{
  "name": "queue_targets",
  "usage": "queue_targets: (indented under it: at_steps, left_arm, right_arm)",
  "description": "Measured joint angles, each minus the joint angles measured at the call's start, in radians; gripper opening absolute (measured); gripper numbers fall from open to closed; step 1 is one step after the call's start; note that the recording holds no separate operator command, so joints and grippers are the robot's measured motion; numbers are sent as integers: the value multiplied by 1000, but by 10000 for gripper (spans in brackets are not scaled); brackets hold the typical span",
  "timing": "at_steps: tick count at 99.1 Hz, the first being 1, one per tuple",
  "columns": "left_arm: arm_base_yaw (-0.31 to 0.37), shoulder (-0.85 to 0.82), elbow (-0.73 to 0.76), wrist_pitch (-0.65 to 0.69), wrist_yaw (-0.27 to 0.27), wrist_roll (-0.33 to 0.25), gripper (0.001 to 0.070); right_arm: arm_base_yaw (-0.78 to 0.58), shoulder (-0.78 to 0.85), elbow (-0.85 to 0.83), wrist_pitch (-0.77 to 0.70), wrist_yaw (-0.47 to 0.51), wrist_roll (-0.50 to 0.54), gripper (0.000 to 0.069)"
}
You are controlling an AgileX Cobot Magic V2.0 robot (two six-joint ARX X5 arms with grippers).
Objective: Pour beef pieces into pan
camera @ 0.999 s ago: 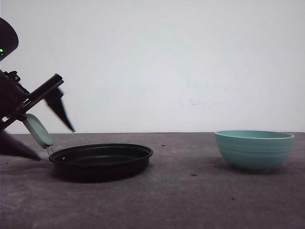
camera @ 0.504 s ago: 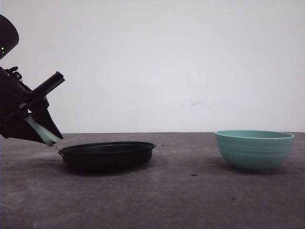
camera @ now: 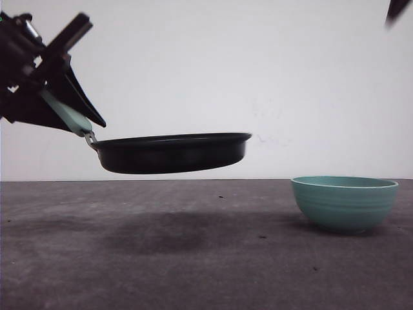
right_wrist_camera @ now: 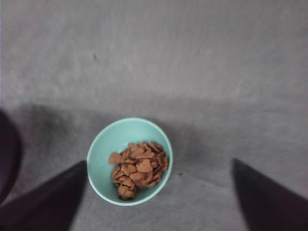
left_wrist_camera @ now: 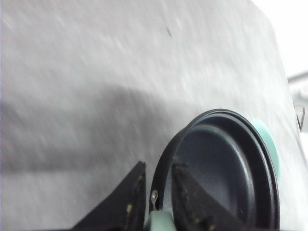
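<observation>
The black pan (camera: pixel 171 153) hangs level in the air, well above the table, left of centre. My left gripper (camera: pixel 76 111) is shut on its mint-green handle (camera: pixel 66 113); from the left wrist the two dark fingers (left_wrist_camera: pixel 131 198) sit either side of the handle (left_wrist_camera: pixel 161 222), and the pan (left_wrist_camera: pixel 226 168) is empty inside. The beef pieces (right_wrist_camera: pixel 138 168) lie heaped in the teal bowl (right_wrist_camera: pixel 103 154), which stands on the table at the right (camera: pixel 344 203). My right gripper (right_wrist_camera: pixel 160 162) is open, high above the bowl, its fingers (right_wrist_camera: pixel 43 202) spread wide on either side; one tip (camera: pixel 397 10) shows at the top right.
The dark grey table (camera: pixel 206 258) carries the pan's shadow under the lifted pan. A white wall stands behind. A dark rounded shape (right_wrist_camera: pixel 7 154) sits at the edge of the right wrist view, left of the bowl.
My left gripper closed on the handle and raised the pan off the table, carrying it up and to the right, nearer the bowl. A right gripper tip has come into the front view.
</observation>
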Motion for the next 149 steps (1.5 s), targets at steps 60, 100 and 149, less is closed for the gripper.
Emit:
queue_targets:
  at_steps: [60, 100, 149]
  left_arm:
    - [-46, -124, 0, -68, 44, -9, 46]
    - [-47, -124, 0, -83, 45, -9, 46]
    - [-63, -124, 0, -142, 50, -1, 46]
  right_arm:
    - [-40, 536, 0, 158, -108, 0, 303]
    - [-40, 613, 0, 219, -144, 10, 169]
    - [-40, 606, 0, 273, -264, 13, 16]
